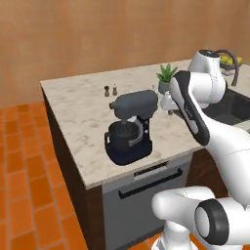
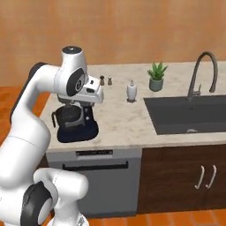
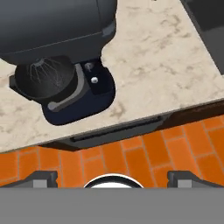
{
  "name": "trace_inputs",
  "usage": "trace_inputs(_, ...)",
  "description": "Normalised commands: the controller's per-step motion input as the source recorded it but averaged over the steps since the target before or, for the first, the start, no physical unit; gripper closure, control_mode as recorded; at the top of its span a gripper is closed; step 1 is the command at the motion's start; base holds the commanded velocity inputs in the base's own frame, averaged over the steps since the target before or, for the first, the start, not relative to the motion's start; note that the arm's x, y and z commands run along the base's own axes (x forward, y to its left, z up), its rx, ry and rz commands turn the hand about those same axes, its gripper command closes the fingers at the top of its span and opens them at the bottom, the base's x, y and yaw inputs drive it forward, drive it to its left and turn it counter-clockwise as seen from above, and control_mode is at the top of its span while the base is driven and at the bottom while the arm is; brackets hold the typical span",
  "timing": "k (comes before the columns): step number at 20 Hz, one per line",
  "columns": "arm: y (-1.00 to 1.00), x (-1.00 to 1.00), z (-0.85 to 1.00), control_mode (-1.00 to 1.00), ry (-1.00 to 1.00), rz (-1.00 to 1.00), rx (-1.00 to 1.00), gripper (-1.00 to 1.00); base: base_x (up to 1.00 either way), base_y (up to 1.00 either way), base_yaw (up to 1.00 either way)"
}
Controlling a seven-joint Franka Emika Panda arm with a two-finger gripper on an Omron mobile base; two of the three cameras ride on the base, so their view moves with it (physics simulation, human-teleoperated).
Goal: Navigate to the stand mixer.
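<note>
The dark grey stand mixer (image 1: 129, 127) stands on the marble counter (image 1: 78, 112) near its front edge, head horizontal over its round bowl and flat dark base. The right base view has the stand mixer (image 2: 75, 120) partly hidden behind my white hand. My gripper (image 3: 113, 178) hangs in front of it, pointing down, and is open: its two fingertips (image 3: 41, 177) sit far apart with nothing between them. From above, the stand mixer (image 3: 61, 65) lies at the upper left, with a whisk inside the bowl.
Two small shakers (image 1: 110, 90), a soap dispenser (image 2: 131, 90) and a potted plant (image 2: 156, 75) stand behind the mixer. A dark sink (image 2: 190, 112) with a faucet (image 2: 203, 70) lies to the right. A dishwasher front (image 2: 95, 176) sits under the counter above orange brick floor (image 1: 24, 185).
</note>
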Motion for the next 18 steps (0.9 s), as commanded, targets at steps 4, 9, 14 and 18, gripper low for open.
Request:
trace_inputs(4, 0.00, 0.00, 0.00, 1.00, 0.00, 0.00, 0.00, -1.00, 0.45, -0.32, 0.52)
trace_inputs(9, 0.00, 0.00, 0.00, 1.00, 0.00, 0.00, 0.00, -1.00, 0.47, -0.37, 0.36)
trace_inputs(14, 0.00, 0.00, 0.00, 1.00, 0.00, 0.00, 0.00, -1.00, 0.52, -0.18, 0.21)
trace_inputs(18, 0.00, 0.00, 0.00, 1.00, 0.00, 0.00, 0.00, -1.00, 0.41, -0.14, 0.17)
